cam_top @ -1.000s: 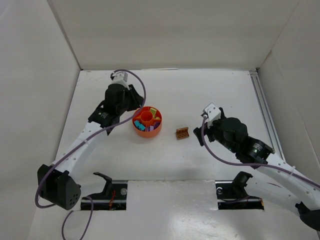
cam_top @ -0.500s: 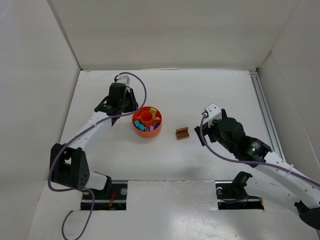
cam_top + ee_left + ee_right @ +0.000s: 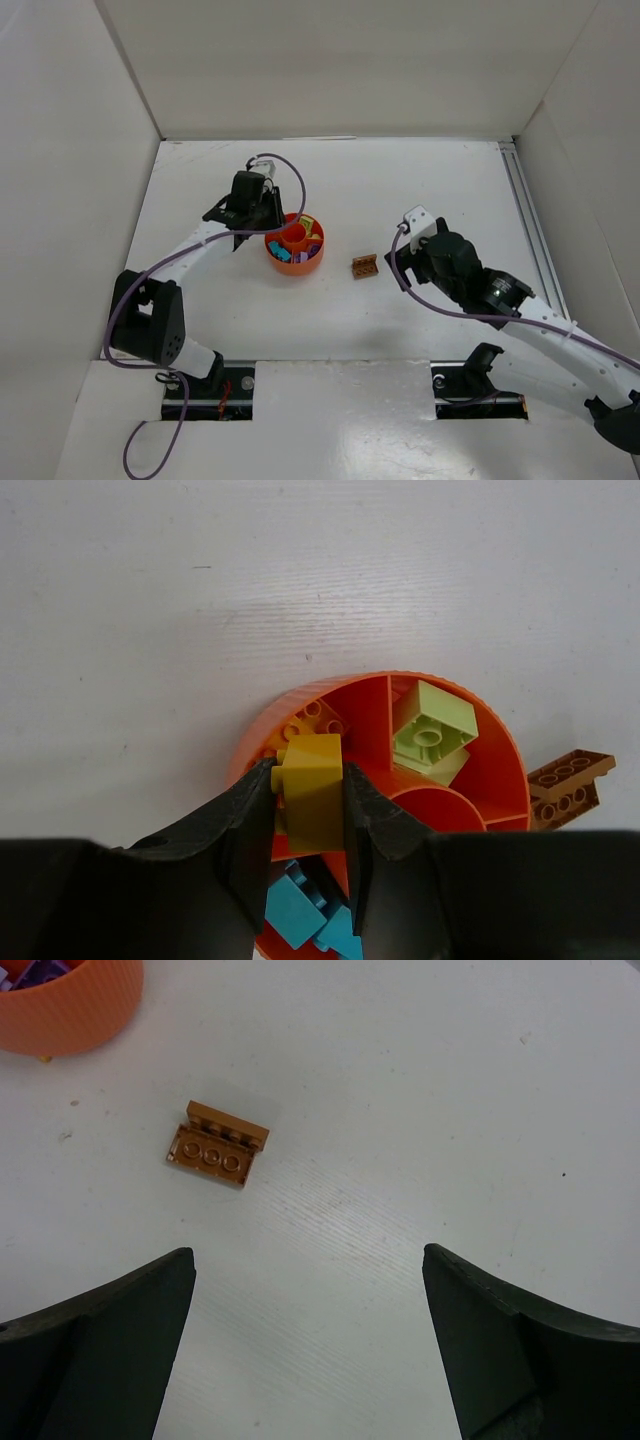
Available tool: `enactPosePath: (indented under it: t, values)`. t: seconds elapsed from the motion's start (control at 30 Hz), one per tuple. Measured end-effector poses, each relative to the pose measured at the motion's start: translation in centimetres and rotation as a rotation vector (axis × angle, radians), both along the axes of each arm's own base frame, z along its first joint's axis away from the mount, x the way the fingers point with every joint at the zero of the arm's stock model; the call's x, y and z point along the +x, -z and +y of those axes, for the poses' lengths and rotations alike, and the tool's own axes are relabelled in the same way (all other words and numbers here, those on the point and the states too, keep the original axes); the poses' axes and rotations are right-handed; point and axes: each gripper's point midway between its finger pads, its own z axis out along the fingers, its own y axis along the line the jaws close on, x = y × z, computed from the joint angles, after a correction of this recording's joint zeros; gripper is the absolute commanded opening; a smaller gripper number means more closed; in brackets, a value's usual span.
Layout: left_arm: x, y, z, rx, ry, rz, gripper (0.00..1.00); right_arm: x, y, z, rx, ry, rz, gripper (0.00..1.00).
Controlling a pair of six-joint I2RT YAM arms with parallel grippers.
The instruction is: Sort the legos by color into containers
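The yellow brick [image 3: 312,800] is judged small, hard and light, with smooth sides that may slip, so it is best held by two flat sides. It is gripped that way by the left hand [image 3: 308,792], just over the dish [image 3: 366,712], near its rim. The brown brick [image 3: 218,1144] is seen lying on the tabletop [image 3: 400,1080], near the dish. The right hand [image 3: 305,1285] is held open above it. The brick is not yet between the fingers and is found ahead of the gap, on the dish side.
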Motion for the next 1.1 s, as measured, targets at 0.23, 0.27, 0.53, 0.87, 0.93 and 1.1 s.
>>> enactPosePath:
  t: [0.23,0.27,0.53,0.87,0.93,1.1]
  values:
    - [-0.2,0.9,-0.1,0.019,0.001,0.019,0.34,0.3,0.6,-0.2,-0.014,0.012,0.017,1.00]
    - [-0.2,0.8,-0.1,0.016,-0.002,0.017,0.41,0.4,0.7,-0.2,-0.014,0.013,0.020,1.00]
    - [-0.6,-0.7,0.3,0.008,-0.019,-0.014,0.62,0.4,1.1,0.1,-0.015,-0.003,0.038,1.00]
    - [-2.2,-8.1,0.7,-0.101,-0.048,-0.191,1.00,0.6,4.3,4.4,-0.072,-0.245,0.105,1.00]
    - [-2.9,-10.1,0.9,-0.137,-0.056,-0.245,1.00,0.9,6.1,5.2,-0.105,-0.274,0.144,1.00]
    - [-5.6,-13.9,1.6,-0.222,-0.064,-0.358,1.00,1.7,10.5,5.6,-0.187,-0.285,0.242,0.92]
